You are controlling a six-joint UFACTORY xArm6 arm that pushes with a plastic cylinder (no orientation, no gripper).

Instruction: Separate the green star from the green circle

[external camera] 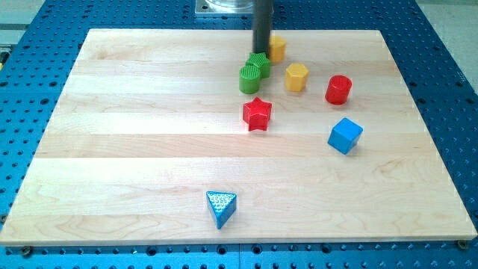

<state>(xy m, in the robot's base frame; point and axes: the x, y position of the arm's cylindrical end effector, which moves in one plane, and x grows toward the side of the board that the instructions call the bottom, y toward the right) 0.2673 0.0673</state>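
The green star (pixel 261 64) and the green circle (pixel 249 78) sit touching near the view's top centre of the wooden board (pixel 134 149); the star is just above and right of the circle. My rod comes down from the view's top edge and my tip (pixel 261 52) stands right at the star's upper edge, seemingly touching it. The rod hides part of the star's far side.
A yellow block (pixel 277 48) sits just right of the rod, partly hidden by it. A yellow hexagon (pixel 296 77), a red cylinder (pixel 338 90), a red star (pixel 258 113), a blue cube (pixel 344 135) and a blue triangle (pixel 221 207) lie about.
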